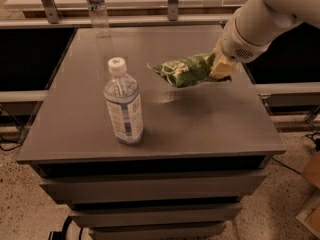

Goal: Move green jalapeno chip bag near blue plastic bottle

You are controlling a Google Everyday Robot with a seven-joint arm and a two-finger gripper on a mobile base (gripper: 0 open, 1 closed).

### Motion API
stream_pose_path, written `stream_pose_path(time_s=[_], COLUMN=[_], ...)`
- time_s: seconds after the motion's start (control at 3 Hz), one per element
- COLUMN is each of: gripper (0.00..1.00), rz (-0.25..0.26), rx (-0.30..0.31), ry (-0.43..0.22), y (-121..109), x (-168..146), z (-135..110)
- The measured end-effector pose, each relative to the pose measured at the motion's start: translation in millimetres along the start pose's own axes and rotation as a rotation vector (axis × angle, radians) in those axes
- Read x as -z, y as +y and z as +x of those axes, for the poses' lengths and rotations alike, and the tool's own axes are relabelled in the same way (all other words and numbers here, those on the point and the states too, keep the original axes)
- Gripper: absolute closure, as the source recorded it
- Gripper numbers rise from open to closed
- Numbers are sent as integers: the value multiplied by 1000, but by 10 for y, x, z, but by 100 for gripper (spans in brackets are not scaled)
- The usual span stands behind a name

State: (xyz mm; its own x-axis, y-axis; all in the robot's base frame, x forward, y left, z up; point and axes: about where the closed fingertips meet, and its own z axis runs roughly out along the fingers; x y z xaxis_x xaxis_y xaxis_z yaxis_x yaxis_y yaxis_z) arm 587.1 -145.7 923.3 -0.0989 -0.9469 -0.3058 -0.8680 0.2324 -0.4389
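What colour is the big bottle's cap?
Cap is white, camera view; gripper holds the chip bag to its right.

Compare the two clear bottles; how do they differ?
The blue plastic bottle looks bigger, at the table's front left; the smaller bottle stands at its far edge. The front one shows a white cap and white-and-blue label; the far one's top is cut off, its label dark. Both stand upright. The gripper, to their right, holds the green jalapeno chip bag.
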Motion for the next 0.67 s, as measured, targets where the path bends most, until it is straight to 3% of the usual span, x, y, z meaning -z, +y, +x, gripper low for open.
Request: stream_pose_path(time_s=[0.67], gripper=[100], rz=[138], rx=[-22], ry=[-32], y=[575], x=[-77], z=[-384])
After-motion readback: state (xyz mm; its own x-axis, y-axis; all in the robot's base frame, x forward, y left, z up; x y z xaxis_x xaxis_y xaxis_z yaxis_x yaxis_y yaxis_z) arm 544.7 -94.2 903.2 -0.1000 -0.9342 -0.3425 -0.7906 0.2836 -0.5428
